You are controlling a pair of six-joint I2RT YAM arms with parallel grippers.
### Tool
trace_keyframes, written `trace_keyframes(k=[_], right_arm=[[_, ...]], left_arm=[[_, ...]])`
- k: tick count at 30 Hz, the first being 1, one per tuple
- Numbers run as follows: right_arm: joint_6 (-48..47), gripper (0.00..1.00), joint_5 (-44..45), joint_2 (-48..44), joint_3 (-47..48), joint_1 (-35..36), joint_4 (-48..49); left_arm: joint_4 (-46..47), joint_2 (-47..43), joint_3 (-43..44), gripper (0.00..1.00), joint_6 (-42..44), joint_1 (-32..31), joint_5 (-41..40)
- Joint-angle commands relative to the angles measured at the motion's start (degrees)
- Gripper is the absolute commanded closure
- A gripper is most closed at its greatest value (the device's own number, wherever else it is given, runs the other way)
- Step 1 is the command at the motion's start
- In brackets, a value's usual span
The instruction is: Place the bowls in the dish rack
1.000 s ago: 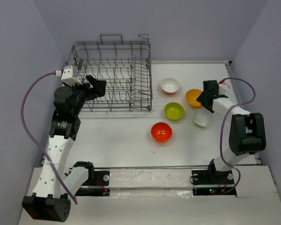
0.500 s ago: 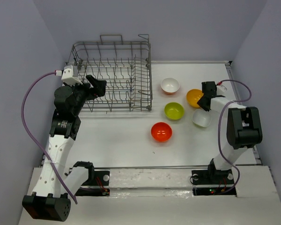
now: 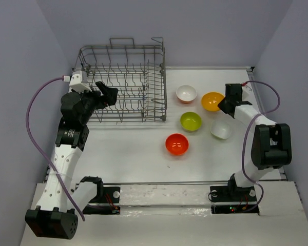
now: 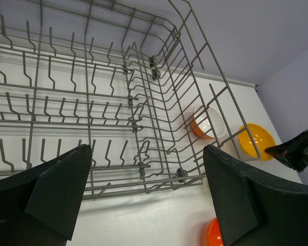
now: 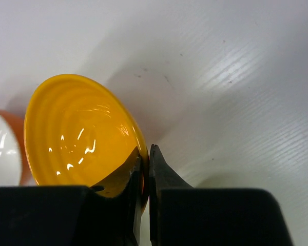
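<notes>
Red-orange bowl point(image 3: 176, 144): nearest the arm bases, upright on the worktop point(image 3: 128, 151), untouched.
Plain white bowl point(image 3: 221, 129): right side, just beyond; near the right arm.
Lime green bowl point(image 3: 190, 121): beside the plain white bowl, on its left.
Right tool point(image 5: 145, 164): fingers together on the rim of the yellow-orange bowl point(image 5: 77, 133), one inside, one outside. The grip is on the bowl's right-hand edge.
Yellow-orange bowl attitude: tipped, inside facing the wrist camera. Clearance from the worktop cannot be told.
White bowl with orange outside point(image 3: 186, 93): just left of the held bowl, between it and the rack.
Left tool point(image 4: 149, 197): fingers wide apart, holding nothing, at the rack's near-left side, looking across the tines.
Dish rack point(image 3: 162, 87): far left of the worktop, no bowl in it.
Governing relation: the rack lies to the left of the held bowl. The right arm has the load; the left arm is nearer the rack. Judged next move: carry leftward, over the white-and-orange bowl.
</notes>
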Motion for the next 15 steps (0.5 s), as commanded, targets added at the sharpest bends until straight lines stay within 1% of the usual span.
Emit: trace_keyframes(k=[1,3,6,9,10,13,14,15], right_arm=[[-1.73,0.99,-7.25,-7.56,3.86,-0.37,1.93],[-2.0,0.99,-9.74,-9.94,4.57,-0.37,1.84],[-2.52,0.99,-12.73,-15.9,6.67,0.24,0.97],[-2.44,0.99,-14.84,-19.34,8.78,4.36,0.78],[-2.96,0.99,-13.89,-19.7,10.44,8.55,0.7],[-4.63,0.99,-10.38,-19.62,14.49,16.13,0.0],[-5.15,0.99,-9.24,-18.48,17.63,20.5,-0.35],[-6.03,0.99,-7.22,-17.69,19.14,22.11,-0.97]], left_arm=[[3.3,1.79,0.62,0.01,-0.58,0.18,5.86],[3.92,2.58,0.8,0.01,-1.28,0.18,7.54],[4.88,4.08,1.68,0.01,-2.43,0.18,10.79],[5.94,5.4,3.35,0.01,-4.01,-0.26,13.87],[6.03,6.36,4.83,0.01,-4.8,-0.52,15.09],[5.59,7.94,8.25,0.01,-5.33,-2.8,16.07],[4.81,8.65,9.32,0.01,-5.42,-3.77,15.64],[4.19,9.0,10.37,0.01,-5.24,-4.73,15.02]])
